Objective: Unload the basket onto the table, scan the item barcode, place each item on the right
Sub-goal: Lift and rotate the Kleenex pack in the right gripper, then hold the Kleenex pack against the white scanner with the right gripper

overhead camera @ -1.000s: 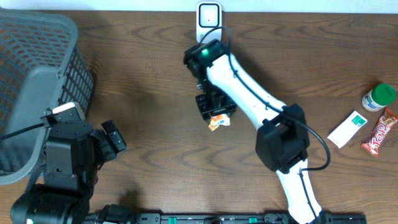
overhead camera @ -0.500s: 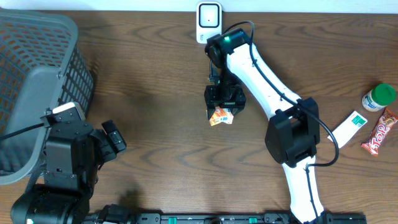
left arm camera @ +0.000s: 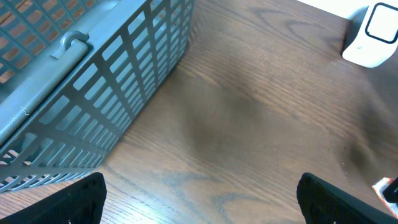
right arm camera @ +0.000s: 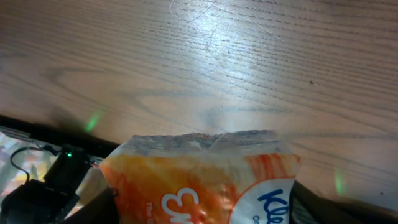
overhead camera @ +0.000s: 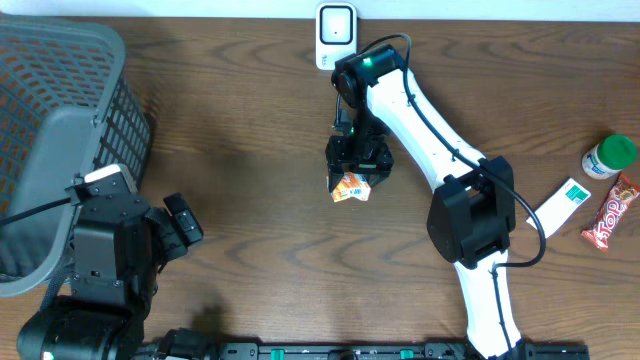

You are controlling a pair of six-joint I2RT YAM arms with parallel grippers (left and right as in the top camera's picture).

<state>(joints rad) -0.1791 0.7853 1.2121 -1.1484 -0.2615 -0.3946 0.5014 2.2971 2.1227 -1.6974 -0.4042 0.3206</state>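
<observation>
An orange and white tissue pack (overhead camera: 350, 188) hangs just above the table, with my right gripper (overhead camera: 353, 170) shut on it. It fills the bottom of the right wrist view, where the pack (right arm camera: 199, 180) sits between the dark fingers of the right gripper (right arm camera: 199, 208). A white barcode scanner (overhead camera: 336, 35) stands at the table's far edge, a short way beyond the pack, and shows as the scanner (left arm camera: 373, 34) at the left wrist view's top right. My left gripper (overhead camera: 183, 226) rests at the near left, where the left gripper (left arm camera: 205, 205) is open over bare wood.
A grey mesh basket (overhead camera: 60, 120) fills the left side, and its wall (left arm camera: 112, 87) is close to the left gripper. At the right edge lie a green-capped bottle (overhead camera: 610, 155), a white box (overhead camera: 560, 207) and a red candy bar (overhead camera: 610, 212).
The right arm's elbow and wrist have swung to the right. The held pack has shifted only slightly, staying just in front of the scanner. The left arm has not moved.
</observation>
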